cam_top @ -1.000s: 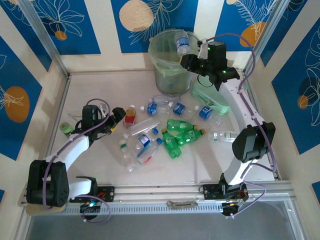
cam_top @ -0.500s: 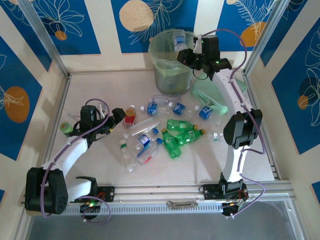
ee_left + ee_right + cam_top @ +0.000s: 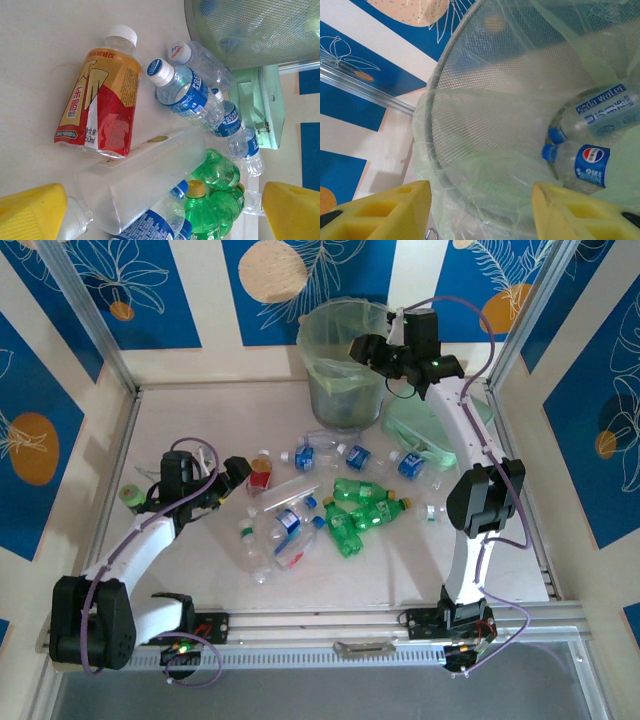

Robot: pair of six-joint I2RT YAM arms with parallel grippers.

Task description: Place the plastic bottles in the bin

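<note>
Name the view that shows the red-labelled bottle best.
Left wrist: the red-labelled bottle lies close up, white cap and label clearly visible. Top external shows it small, a red patch beside the left gripper.

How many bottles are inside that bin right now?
2: a soda-water bottle and, beside it, a Pepsi-labelled bottle, both low in the bin. The bag may hide others.

Loose bottles [image 3: 362, 512] before bag-lined bin [image 3: 330, 400]

A: Anything legible inside the bin [image 3: 470, 85]?
B: "Soda water" on one clear bottle [image 3: 605, 112]; a Pepsi logo on the second bottle [image 3: 587, 162].
A: On the tabletop [image 3: 35, 55]?
B: Chinese characters and "50ml" on the red-and-yellow bottle [image 3: 100, 110].
</note>
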